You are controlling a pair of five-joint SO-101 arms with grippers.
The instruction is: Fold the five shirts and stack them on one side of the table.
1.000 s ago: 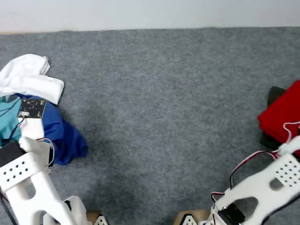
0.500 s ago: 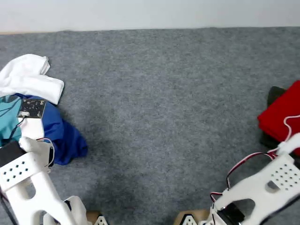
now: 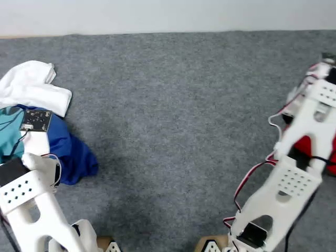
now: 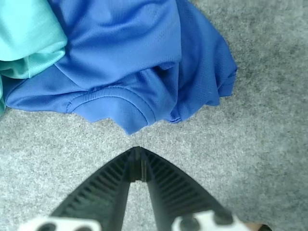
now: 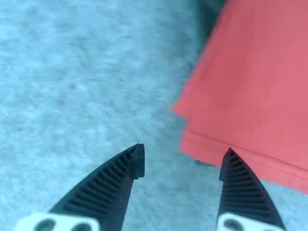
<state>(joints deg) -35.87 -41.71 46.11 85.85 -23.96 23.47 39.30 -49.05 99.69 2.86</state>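
Observation:
A crumpled blue shirt (image 3: 73, 152) lies at the table's left side, partly under a teal shirt (image 3: 8, 131), with a white shirt (image 3: 31, 86) behind them. My left gripper (image 4: 138, 159) is shut with nothing in it, tips just off the blue shirt's (image 4: 130, 72) collar edge; the teal shirt (image 4: 24, 38) lies beside it. A folded red shirt (image 3: 317, 149) lies at the right edge on a dark shirt, mostly hidden by the right arm (image 3: 302, 147). My right gripper (image 5: 184, 161) is open above the carpet at the corner of the red shirt (image 5: 255, 86).
Grey carpet (image 3: 184, 115) covers the table, bare across the middle. A pale wall runs along the far edge. Red and white cables (image 3: 254, 173) hang from the right arm. The left arm (image 3: 29, 205) rises from the near left corner.
The right arm has swung up and away from the near right corner, now stretching over the red shirt toward the far right. The left arm and the shirts have not moved.

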